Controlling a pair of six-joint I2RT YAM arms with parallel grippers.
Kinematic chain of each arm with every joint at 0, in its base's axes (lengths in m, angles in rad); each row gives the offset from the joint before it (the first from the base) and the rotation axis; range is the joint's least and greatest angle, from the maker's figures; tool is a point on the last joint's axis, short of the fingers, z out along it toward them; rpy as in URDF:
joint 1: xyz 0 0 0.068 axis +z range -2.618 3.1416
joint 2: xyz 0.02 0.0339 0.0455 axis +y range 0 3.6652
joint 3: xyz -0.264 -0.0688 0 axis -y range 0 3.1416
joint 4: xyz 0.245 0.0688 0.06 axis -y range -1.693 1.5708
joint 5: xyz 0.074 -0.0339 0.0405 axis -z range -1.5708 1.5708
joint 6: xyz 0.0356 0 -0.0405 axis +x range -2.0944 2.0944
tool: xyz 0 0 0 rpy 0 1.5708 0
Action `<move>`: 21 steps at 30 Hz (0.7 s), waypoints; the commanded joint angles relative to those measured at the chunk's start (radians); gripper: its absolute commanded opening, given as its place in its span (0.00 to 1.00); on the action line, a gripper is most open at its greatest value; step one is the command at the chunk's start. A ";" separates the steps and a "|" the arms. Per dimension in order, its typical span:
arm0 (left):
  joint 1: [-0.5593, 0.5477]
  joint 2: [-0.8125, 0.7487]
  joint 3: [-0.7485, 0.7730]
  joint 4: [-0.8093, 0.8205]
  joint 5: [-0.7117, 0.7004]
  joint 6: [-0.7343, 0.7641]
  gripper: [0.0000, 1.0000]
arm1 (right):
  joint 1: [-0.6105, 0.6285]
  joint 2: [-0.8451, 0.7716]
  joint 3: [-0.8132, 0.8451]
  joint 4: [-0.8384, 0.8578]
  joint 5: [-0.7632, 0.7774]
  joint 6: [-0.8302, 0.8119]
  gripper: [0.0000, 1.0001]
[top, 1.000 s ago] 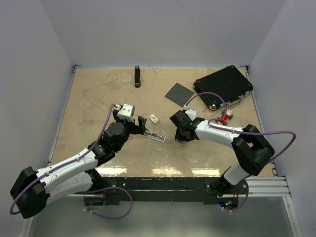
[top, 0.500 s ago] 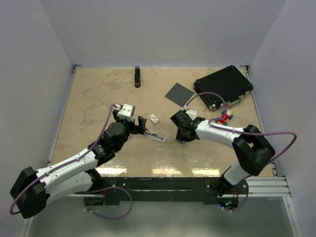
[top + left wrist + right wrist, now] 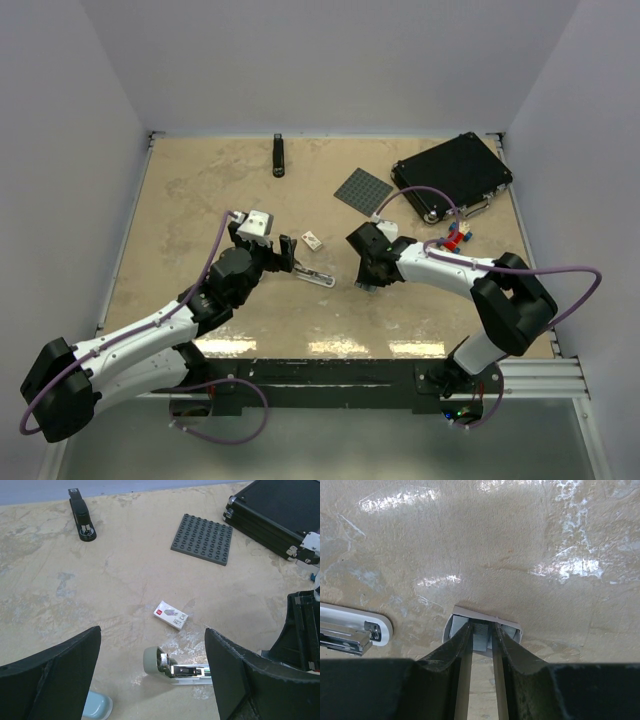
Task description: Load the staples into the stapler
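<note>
The stapler (image 3: 172,669) lies open on the table, its grey-green rounded end and silvery metal channel showing, between the fingers of my left gripper (image 3: 150,680), which is open and hovers over it. A pale blue object (image 3: 97,706) lies at the lower left. The white staples box (image 3: 170,615) lies just beyond; it also shows in the top view (image 3: 312,239). My right gripper (image 3: 482,627) reaches into the small grey-blue tray (image 3: 454,626), fingers closed on a grey strip of staples. In the top view it (image 3: 366,284) is right of the stapler (image 3: 318,277).
A slim black stapler (image 3: 278,155) lies at the back. A grey studded baseplate (image 3: 363,190) and a black case (image 3: 452,175) are at the back right. Red-and-blue toy bricks (image 3: 458,238) sit beside my right arm. The stapler's end (image 3: 355,630) shows left of the tray.
</note>
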 commanded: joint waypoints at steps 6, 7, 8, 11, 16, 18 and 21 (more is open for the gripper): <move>0.002 -0.020 0.027 0.053 0.001 -0.026 0.89 | -0.007 0.002 0.009 0.001 -0.042 -0.040 0.27; 0.004 -0.020 0.025 0.054 0.000 -0.026 0.89 | -0.007 0.000 0.010 0.001 -0.045 -0.042 0.28; 0.002 -0.021 0.027 0.053 0.000 -0.024 0.89 | -0.007 0.000 0.013 -0.003 -0.042 -0.042 0.28; 0.004 -0.023 0.027 0.054 -0.002 -0.026 0.89 | -0.005 -0.001 0.027 -0.026 -0.023 -0.043 0.28; 0.004 -0.023 0.027 0.054 -0.002 -0.024 0.89 | -0.005 -0.014 0.050 -0.048 -0.008 -0.049 0.28; 0.004 -0.023 0.025 0.056 -0.002 -0.024 0.89 | -0.007 -0.006 0.065 -0.065 0.004 -0.055 0.29; 0.002 -0.021 0.025 0.056 -0.003 -0.024 0.89 | -0.005 -0.005 0.073 -0.062 -0.006 -0.058 0.29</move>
